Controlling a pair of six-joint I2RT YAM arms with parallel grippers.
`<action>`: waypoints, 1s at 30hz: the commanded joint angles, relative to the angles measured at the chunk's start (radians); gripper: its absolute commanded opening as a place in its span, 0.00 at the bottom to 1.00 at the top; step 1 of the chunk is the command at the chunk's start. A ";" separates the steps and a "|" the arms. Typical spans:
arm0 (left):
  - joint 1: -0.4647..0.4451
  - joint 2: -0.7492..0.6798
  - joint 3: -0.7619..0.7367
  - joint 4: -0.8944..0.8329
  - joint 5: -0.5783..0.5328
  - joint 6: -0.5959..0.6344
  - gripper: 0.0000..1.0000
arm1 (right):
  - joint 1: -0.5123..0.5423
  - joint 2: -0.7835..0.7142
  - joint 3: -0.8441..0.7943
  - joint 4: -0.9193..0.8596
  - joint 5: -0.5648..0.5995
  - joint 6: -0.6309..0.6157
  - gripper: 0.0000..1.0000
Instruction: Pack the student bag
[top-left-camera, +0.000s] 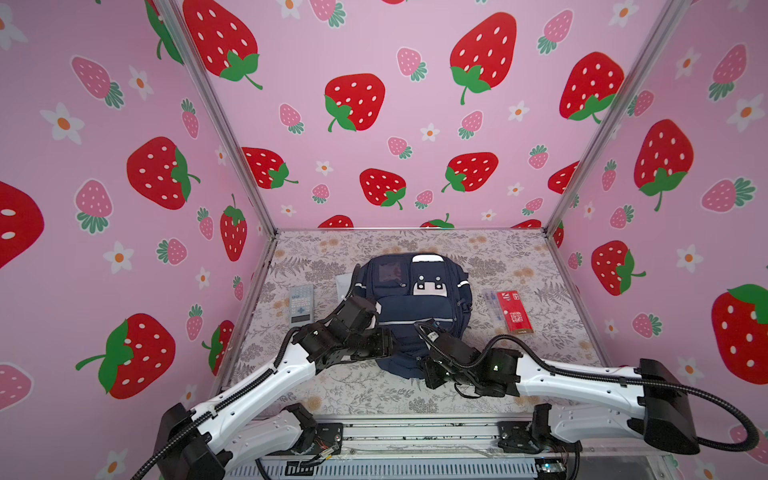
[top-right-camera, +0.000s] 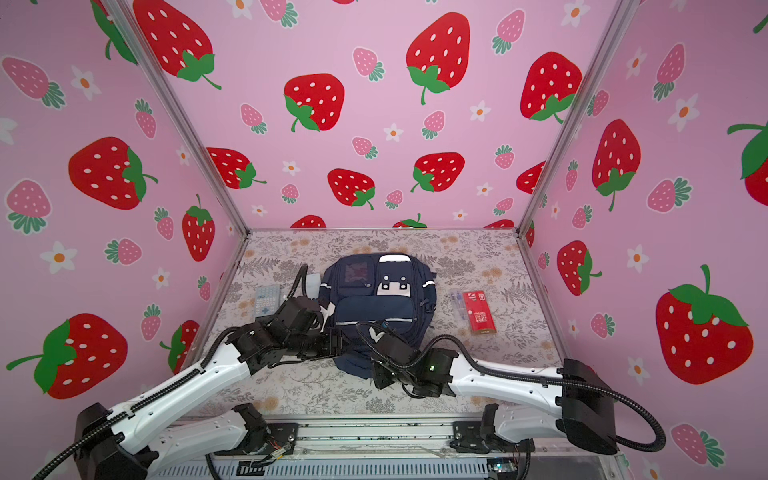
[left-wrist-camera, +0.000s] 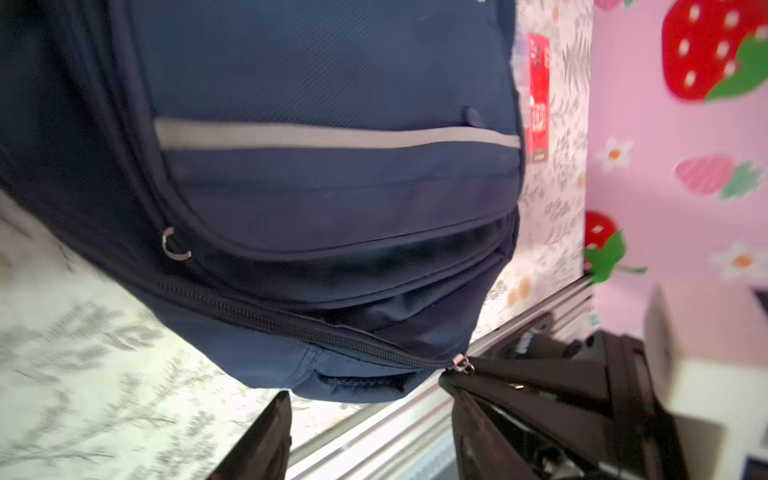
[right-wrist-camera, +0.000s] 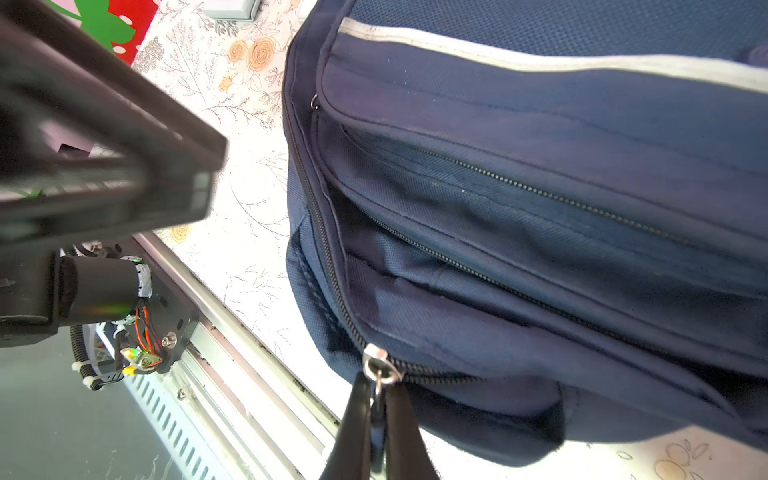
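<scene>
Floral table (top-left-camera: 374, 395), strawberry walls (top-left-camera: 415, 124). One bag (top-left-camera: 415, 307) lies flat just beyond both claws. State of right claw (right-wrist-camera: 379, 390): clamped on the bag's zip pull (right-wrist-camera: 380, 365). State of left claw (top-left-camera: 380, 343): jaws apart, beside the bag's near end, tips blurred. Outboard of it lie one calculator (top-left-camera: 301, 303) and one white item (top-left-camera: 343, 284), half hidden and unidentifiable. Beyond right claw lie one red box (top-left-camera: 514, 311) and one clear case (top-left-camera: 492, 305).

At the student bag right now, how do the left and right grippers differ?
The left gripper is open, holding nothing; the right gripper is shut on the zipper pull. The left gripper hangs beside the near left corner of the student bag, apart from it; the right gripper is joined to it through that pull. Both are low at the bag's near end.
</scene>
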 joint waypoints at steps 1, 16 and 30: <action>-0.034 -0.079 0.020 -0.117 -0.144 0.423 0.64 | -0.005 -0.042 0.001 0.052 -0.001 -0.004 0.00; -0.092 0.136 -0.006 0.157 0.050 0.447 0.71 | -0.030 -0.087 -0.026 0.071 -0.030 0.001 0.00; -0.178 0.276 -0.028 0.294 -0.056 0.492 0.35 | -0.031 -0.127 -0.035 0.043 -0.040 0.007 0.00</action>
